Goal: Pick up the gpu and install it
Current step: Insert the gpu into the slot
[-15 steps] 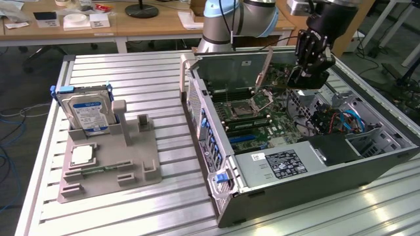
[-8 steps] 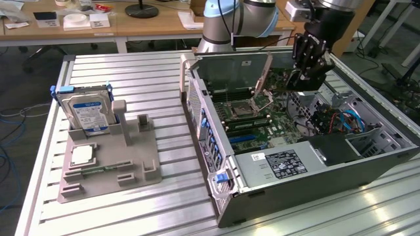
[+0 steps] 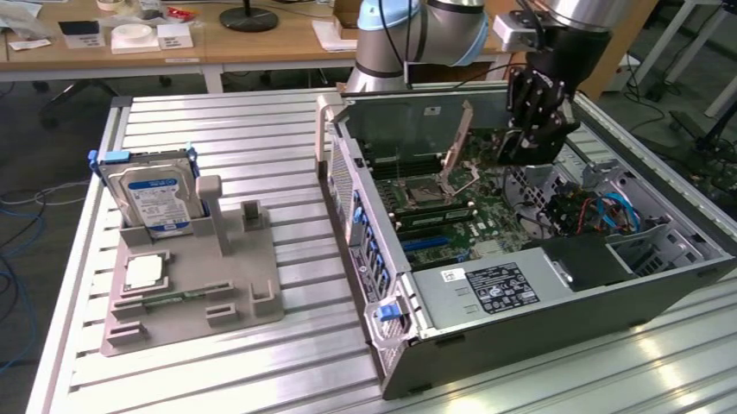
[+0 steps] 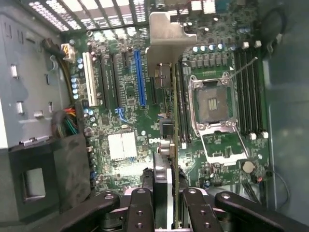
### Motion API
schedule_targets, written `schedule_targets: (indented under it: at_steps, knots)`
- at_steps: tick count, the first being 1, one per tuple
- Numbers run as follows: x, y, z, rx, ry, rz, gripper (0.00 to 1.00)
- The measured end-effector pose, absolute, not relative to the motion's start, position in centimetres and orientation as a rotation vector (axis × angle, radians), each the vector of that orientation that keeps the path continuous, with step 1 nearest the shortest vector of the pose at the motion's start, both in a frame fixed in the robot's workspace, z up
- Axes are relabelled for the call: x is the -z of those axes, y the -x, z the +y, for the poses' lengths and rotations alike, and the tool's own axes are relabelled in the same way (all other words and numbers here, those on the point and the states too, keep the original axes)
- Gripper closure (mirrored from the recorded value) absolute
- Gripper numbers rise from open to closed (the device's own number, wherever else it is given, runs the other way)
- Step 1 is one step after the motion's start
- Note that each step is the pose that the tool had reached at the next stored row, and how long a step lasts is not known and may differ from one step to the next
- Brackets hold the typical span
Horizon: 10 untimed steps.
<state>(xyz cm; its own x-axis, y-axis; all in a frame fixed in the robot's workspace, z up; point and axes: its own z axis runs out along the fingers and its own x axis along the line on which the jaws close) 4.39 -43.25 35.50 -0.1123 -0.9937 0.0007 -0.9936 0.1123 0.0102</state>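
Note:
The gpu (image 3: pixel 510 148) is a thin dark card held edge-on over the open computer case (image 3: pixel 519 332), above the motherboard. My gripper (image 3: pixel 532 121) is shut on it from above. In the wrist view the gripper (image 4: pixel 166 195) clamps the gpu (image 4: pixel 165 130) between its two black fingers (image 4: pixel 141 205). The card's silver bracket (image 4: pixel 166 36) points away from the fingers. The card hangs over the board between the blue slot (image 4: pixel 140 79) and the processor socket (image 4: pixel 212 104), not seated in a slot.
The socket's latch stands raised (image 3: pixel 458 142). A silver-grey power supply (image 3: pixel 495 289) fills the case's near end, with cables (image 3: pixel 605 211) at the exterior view's right. On the table, a grey holder (image 3: pixel 190 297) carries the hard drive (image 3: pixel 155 194), a processor chip (image 3: pixel 144 272) and a memory stick (image 3: pixel 173 297).

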Motion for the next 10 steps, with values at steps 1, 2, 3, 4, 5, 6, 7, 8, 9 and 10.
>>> schedule_targets:
  at_steps: [1, 2, 3, 4, 5, 6, 7, 8, 9, 10]
  knots:
    - [-35.3, -4.3, -43.2, 0.012, -2.100, -2.327, 0.72]
    - [-35.2, -4.2, -43.2, 0.014, -2.106, -2.324, 0.72]
    - [-35.1, -3.8, -43.2, 0.013, -2.107, -2.324, 0.72]
    - [-35.0, -3.5, -43.3, 0.011, -2.108, -2.325, 0.72]
    - [-34.9, -3.4, -43.3, 0.008, -2.109, -2.327, 0.72]
    - [-34.7, -3.1, -43.3, 0.005, -2.110, -2.329, 0.72]
    - [-34.6, -2.9, -43.3, 0.000, -2.112, -2.331, 0.72]
    - [-34.5, -2.7, -43.3, -0.006, -2.115, -2.335, 0.72]
    - [-34.5, -2.5, -43.3, -0.013, -2.118, -2.338, 0.72]
    - [-34.3, -2.2, -43.3, -0.019, -2.121, -2.342, 0.72]
